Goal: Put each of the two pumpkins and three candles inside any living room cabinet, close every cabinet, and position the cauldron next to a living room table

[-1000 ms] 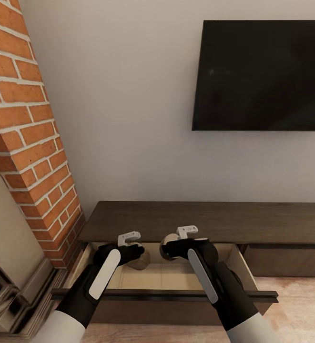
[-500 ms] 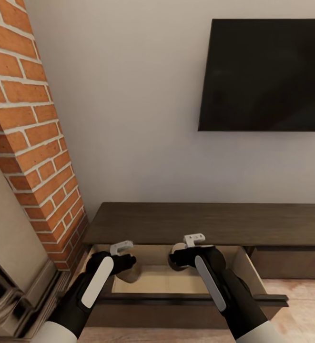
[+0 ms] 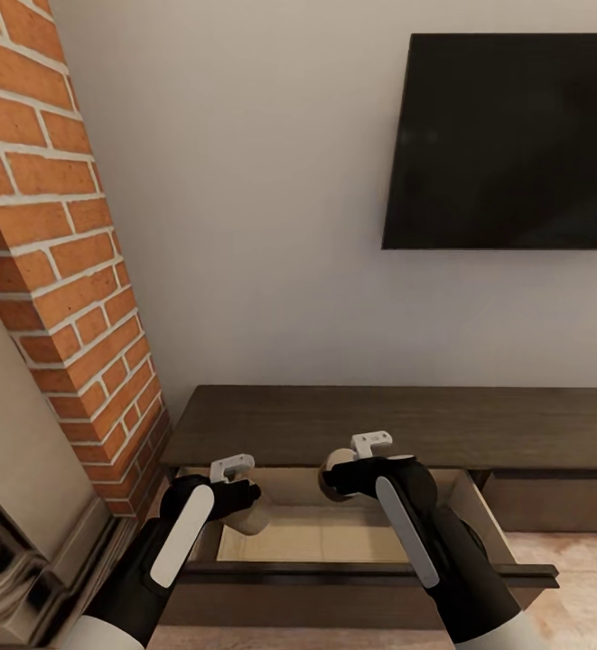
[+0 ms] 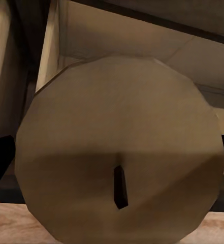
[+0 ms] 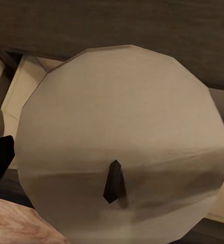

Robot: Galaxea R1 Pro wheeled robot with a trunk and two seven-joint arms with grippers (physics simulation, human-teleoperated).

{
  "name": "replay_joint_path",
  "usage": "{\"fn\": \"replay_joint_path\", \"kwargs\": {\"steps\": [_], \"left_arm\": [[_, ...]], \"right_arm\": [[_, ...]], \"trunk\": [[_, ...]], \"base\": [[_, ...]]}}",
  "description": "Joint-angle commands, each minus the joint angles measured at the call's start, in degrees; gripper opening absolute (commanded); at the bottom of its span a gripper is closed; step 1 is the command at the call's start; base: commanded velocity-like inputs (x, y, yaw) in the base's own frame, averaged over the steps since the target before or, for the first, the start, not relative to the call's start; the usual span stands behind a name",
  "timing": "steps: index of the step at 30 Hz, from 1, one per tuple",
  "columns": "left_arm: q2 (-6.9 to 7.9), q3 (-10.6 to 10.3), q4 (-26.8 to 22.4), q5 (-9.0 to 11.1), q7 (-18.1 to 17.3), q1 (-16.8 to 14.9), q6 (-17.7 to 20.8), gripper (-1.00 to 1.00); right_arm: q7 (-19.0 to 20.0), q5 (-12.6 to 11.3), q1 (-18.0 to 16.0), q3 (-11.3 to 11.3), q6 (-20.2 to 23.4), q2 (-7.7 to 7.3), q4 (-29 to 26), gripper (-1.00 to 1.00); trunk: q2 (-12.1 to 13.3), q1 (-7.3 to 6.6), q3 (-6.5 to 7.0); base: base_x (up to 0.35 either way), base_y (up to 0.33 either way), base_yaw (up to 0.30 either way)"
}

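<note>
candles (image 4: pixel 119 147) (image 5: pixel 122 142) are sitting clamped in the left claw (image 3: pixel 244 501) and right claw (image 3: pixel 334 474), hovering over the cabinet's (image 3: pixel 379 424) open drawer (image 3: pixel 316 542), brick fireplace (image 3: pixel 54 271) crowding the left.

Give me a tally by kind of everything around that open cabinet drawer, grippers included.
Candles: 2, left candle and right candle
Grippers: 2, left gripper and right gripper
Cabinet: 1
Television: 1
Brick fireplace: 1
Total: 7
</note>
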Motion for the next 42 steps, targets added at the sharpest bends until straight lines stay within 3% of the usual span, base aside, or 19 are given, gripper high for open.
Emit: {"fn": "replay_joint_path", "kwargs": {"steps": [1,4,12,15,20,27,34,42], "left_arm": [[-0.01,-0.07,0.08,0.60,0.59,-0.03,-0.07,-1.00],[-0.12,-0.22,1.30,0.65,0.55,-0.01,-1.32,-1.00],[-1.03,-0.70,7.57,0.25,-1.10,-0.13,-5.51,-1.00],[-1.22,-1.80,8.61,0.14,-1.70,-0.22,-7.38,-1.00],[-2.44,-3.21,14.48,0.10,-2.15,-1.72,-9.97,-1.00],[-3.55,-3.83,21.86,0.00,-2.66,-4.21,-10.59,-1.00],[-3.79,-3.97,30.75,0.32,-3.46,-8.19,-14.77,-1.00],[-3.99,-4.08,32.16,0.46,-4.59,-8.89,-16.91,-1.00]], "right_arm": [[-0.60,-0.69,-0.04,0.05,0.16,0.00,-0.04,-1.00],[-0.60,-0.62,-0.03,0.07,0.16,0.00,0.10,-1.00],[-0.42,-0.60,-1.45,0.11,-0.96,0.00,12.96,-1.00],[-0.41,-0.70,-1.95,0.10,-1.93,0.04,15.88,-1.00],[-0.40,-0.77,-2.25,0.14,-5.19,0.11,19.85,-1.00],[-0.36,-0.64,-3.05,0.44,-10.77,1.73,28.11,-1.00],[-0.34,-0.61,-7.55,0.61,-17.06,3.57,40.32,-1.00],[-0.25,-0.58,-8.46,0.62,-19.88,4.00,43.05,-1.00]], "trunk": [[-0.03,-0.01,-0.06],[-0.03,-0.01,-0.06],[-0.03,-0.01,-0.06],[-0.03,-0.01,-0.06],[-0.03,-0.01,-0.06],[-0.03,-0.01,-0.06],[-0.03,-0.01,-0.06],[-0.03,-0.01,-0.06]], "base": [[0.002,0.002,0.000],[0.001,0.001,0.000],[0.213,0.000,0.000],[0.069,0.000,0.000],[0.020,0.000,0.000],[0.003,0.000,0.000],[0.000,0.000,0.000],[0.060,0.000,0.000]]}}
